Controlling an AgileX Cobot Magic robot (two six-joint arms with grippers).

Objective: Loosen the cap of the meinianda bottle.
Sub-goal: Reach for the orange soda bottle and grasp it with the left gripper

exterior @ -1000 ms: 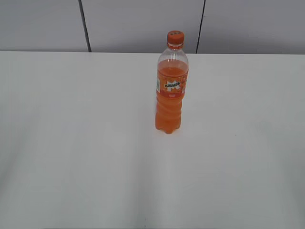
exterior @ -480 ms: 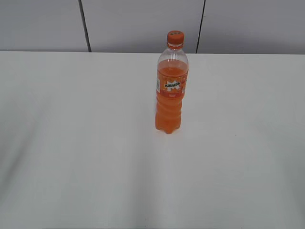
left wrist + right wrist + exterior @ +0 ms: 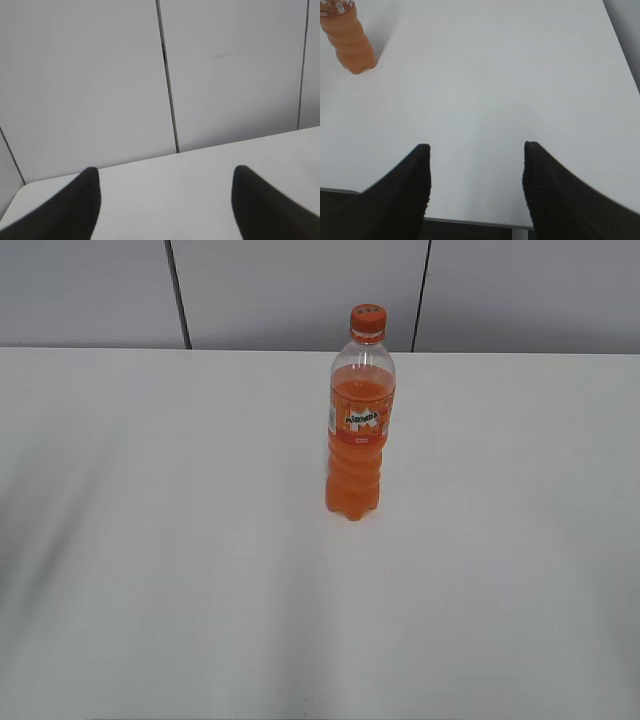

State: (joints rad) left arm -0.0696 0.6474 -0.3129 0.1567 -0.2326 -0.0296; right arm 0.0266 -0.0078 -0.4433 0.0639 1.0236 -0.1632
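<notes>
Fingers (image 3: 402,185) spread empty on both grippers; one meinianda bottle (image 3: 358,435), apparently capped.

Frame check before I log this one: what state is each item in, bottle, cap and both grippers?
meinianda bottle: upright on the table, partly filled with orange drink, nothing touching it.
cap: seated on the bottle's neck; how tight it is cannot be told.
left gripper: open, fingers spread, holding nothing, facing the wall.
right gripper: open, holding nothing, apart from the bottle.

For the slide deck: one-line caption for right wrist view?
Open right gripper above white table, meinianda bottle standing far left.
</notes>
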